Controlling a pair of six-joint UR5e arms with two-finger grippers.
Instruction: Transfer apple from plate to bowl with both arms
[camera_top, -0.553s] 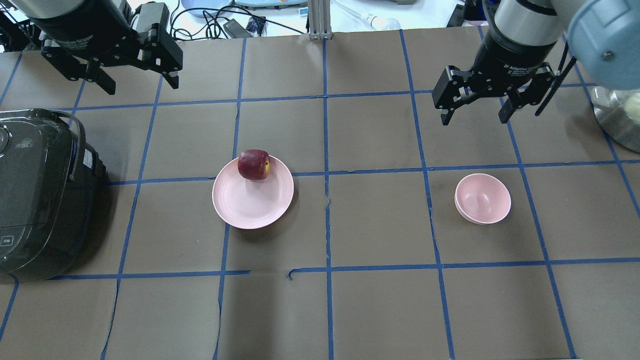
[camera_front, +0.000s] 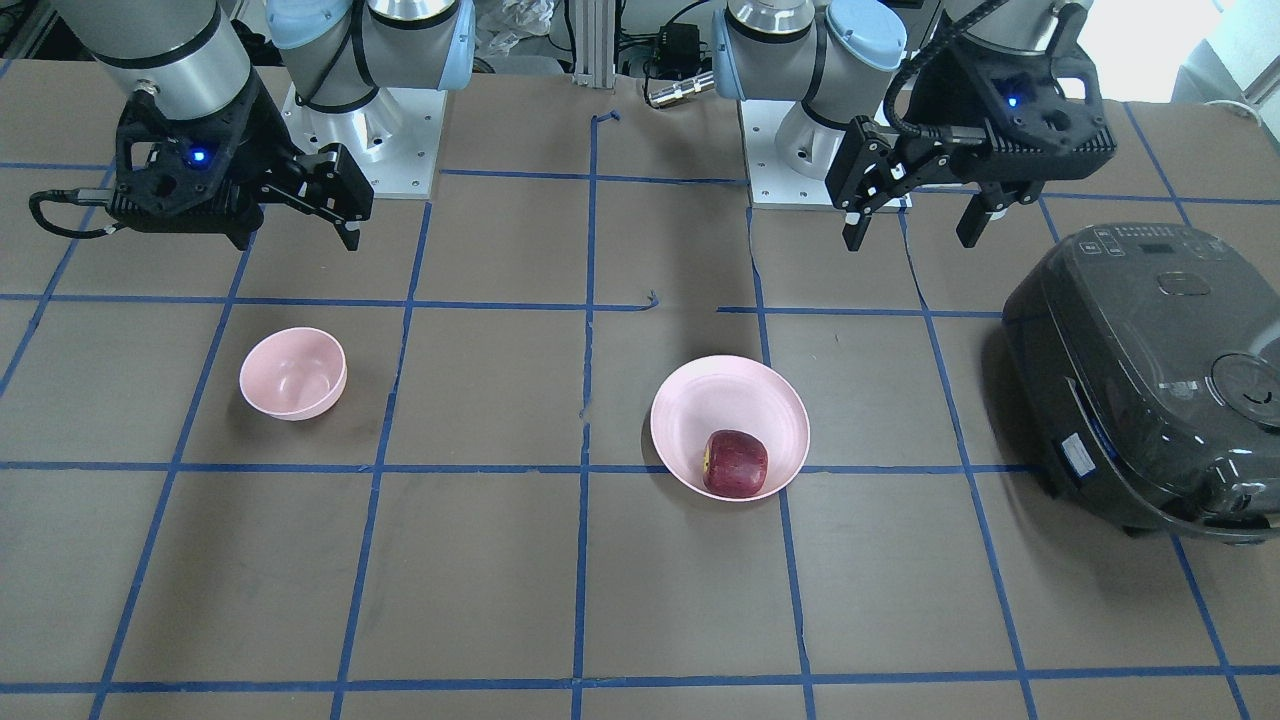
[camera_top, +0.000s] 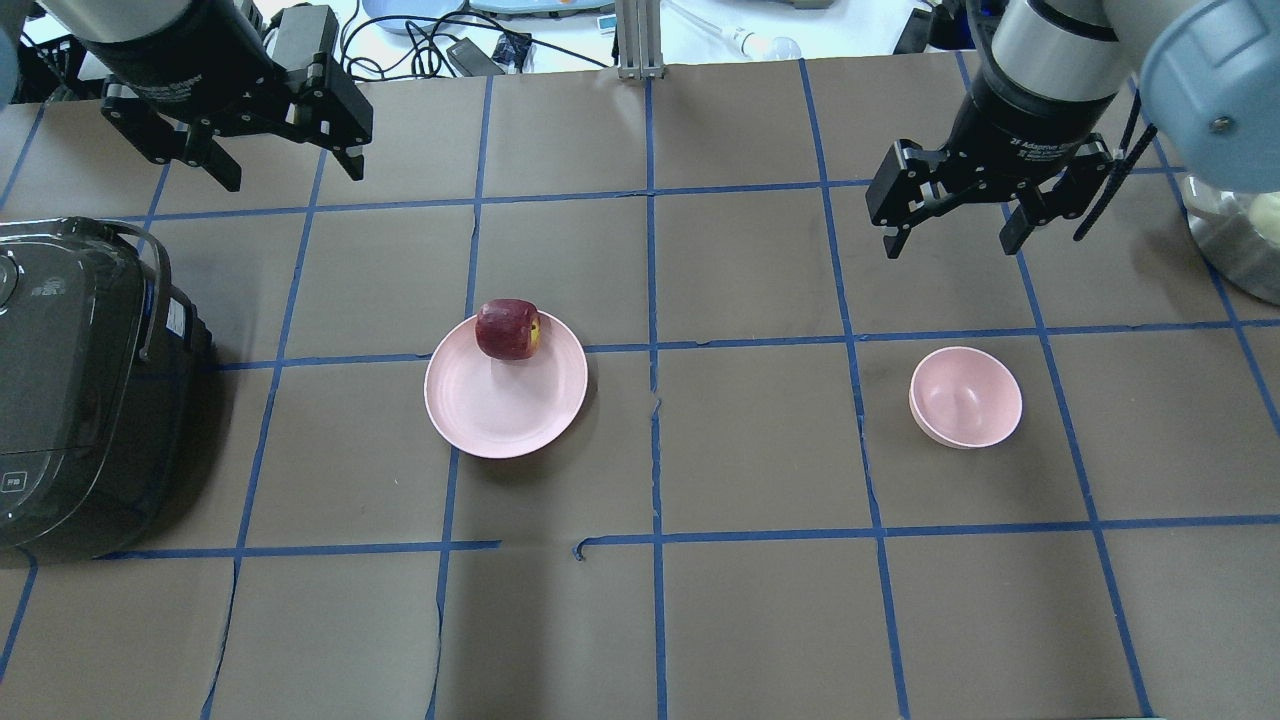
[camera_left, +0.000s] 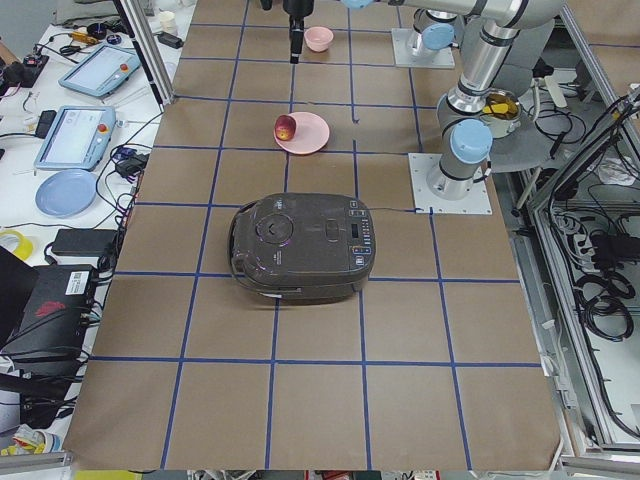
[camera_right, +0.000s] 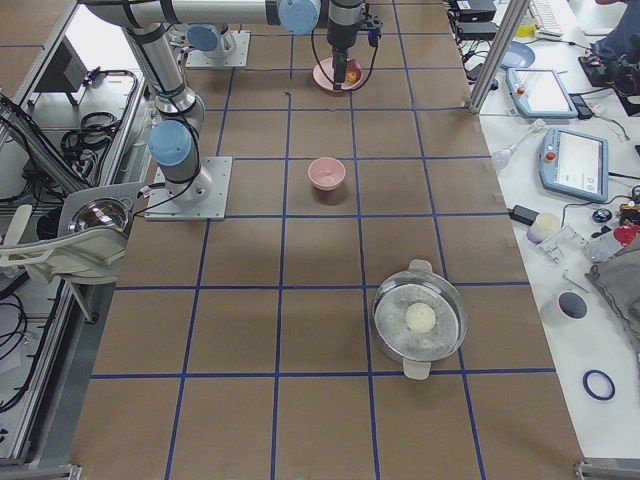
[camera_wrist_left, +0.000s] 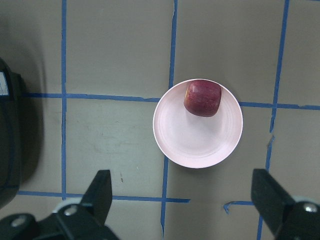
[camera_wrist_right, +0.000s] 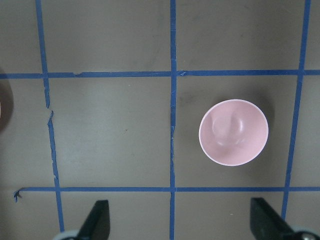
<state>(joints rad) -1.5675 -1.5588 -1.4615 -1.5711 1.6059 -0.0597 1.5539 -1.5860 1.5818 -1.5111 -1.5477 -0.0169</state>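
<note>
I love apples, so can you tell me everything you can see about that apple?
The apple is dark red and roundish, with a small yellowish patch on one side. It looks whole; no bite shows. It sits still on the pale pink plate, close to the rim on the side away from the robot, not in the middle. Only the plate touches it.

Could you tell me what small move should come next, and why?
Probably swing the left gripper, which hangs open and off to one side, over the apple and start lowering. The apple sits ungrasped near the rim of the plate, and the bowl is empty.
</note>
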